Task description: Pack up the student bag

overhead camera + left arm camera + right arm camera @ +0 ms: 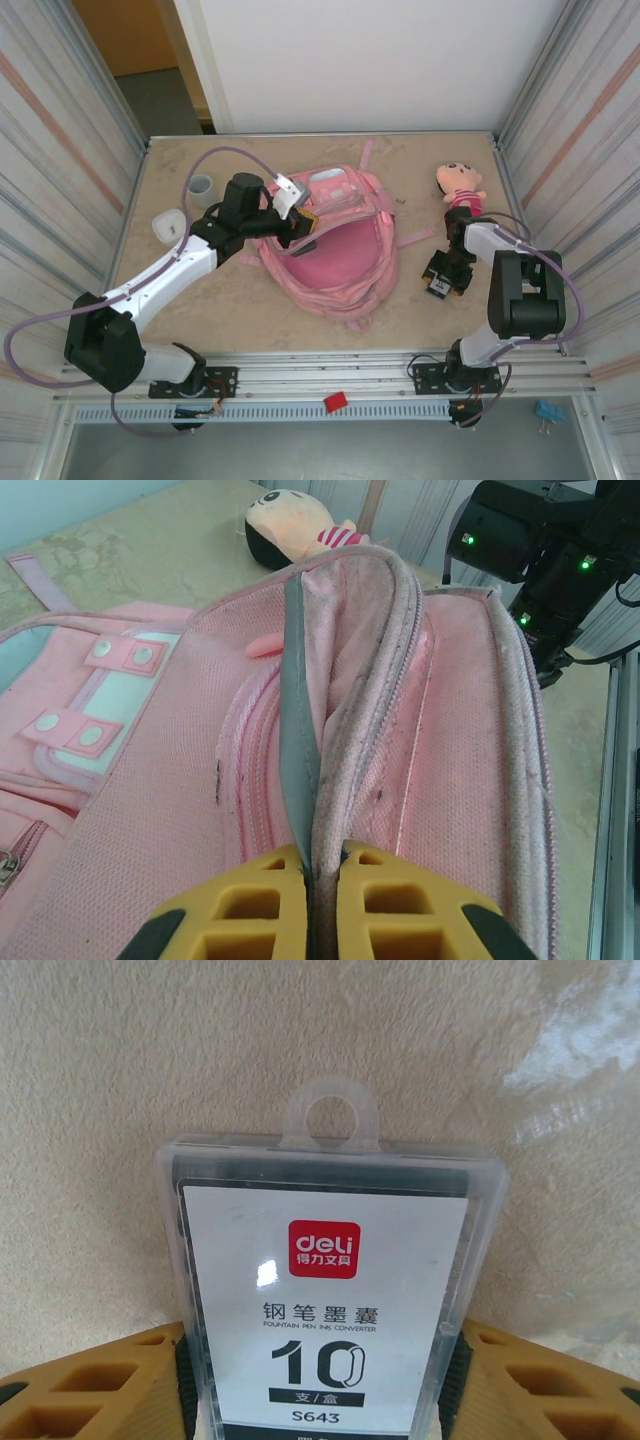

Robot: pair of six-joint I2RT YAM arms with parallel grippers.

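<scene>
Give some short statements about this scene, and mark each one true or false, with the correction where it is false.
1. The left gripper is shut on an edge of the student bag. True.
2. The plush doll lies inside the bag. False: it lies on the table, apart from the bag, on the right arm's side.
3. The fingers of the right gripper stand on either side of a clear plastic box. True.
4. The label on the box shows the number 20. False: it shows 10.
5. A grey cup stands on the right arm's side of the bag. False: it stands on the left arm's side.
</scene>
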